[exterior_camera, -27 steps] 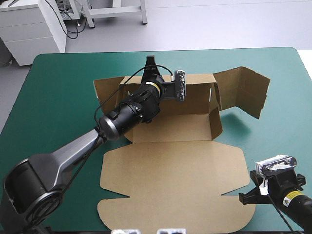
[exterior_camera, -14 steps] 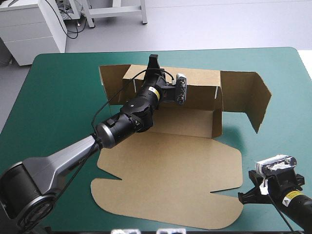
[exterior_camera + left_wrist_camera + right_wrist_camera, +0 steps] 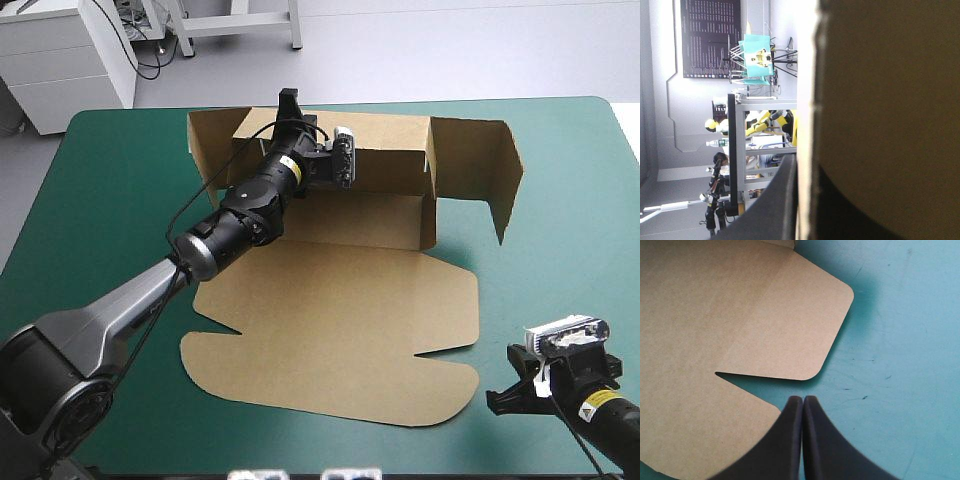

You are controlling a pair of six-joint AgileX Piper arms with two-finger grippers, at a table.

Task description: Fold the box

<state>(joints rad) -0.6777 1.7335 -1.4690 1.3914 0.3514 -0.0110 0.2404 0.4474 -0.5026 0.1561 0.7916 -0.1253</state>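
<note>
Entry: box-fold, early to middle stage.

- The box (image 3: 330, 330) is lying on the teal-green table (image 3: 110, 220). Its large lid panel is resting flat on the near side, well apart from the left pincer (image 3: 291, 106).
- The left pincer is pinching the top edge of the raised back wall (image 3: 385, 165). In the left wrist view the board's edge is running up between the fingers, which are all but pressed together on it.
- To either side of this pincer, the left end panel (image 3: 212, 140) and the right end panel (image 3: 478, 180) are standing up and angling forward.
- The right pincer (image 3: 803, 401) is pressed together, pinching nothing, and hovering over bare cover. The lid's rounded corner flap (image 3: 790, 335) is lying flat just ahead of it, with a cut slit beside the fingertips.

Judgement: the back wall and end panels are up, but nothing appears to be tucked. Side walls and lid flaps seem to be awaiting folding, so most of the work is remaining.
</note>
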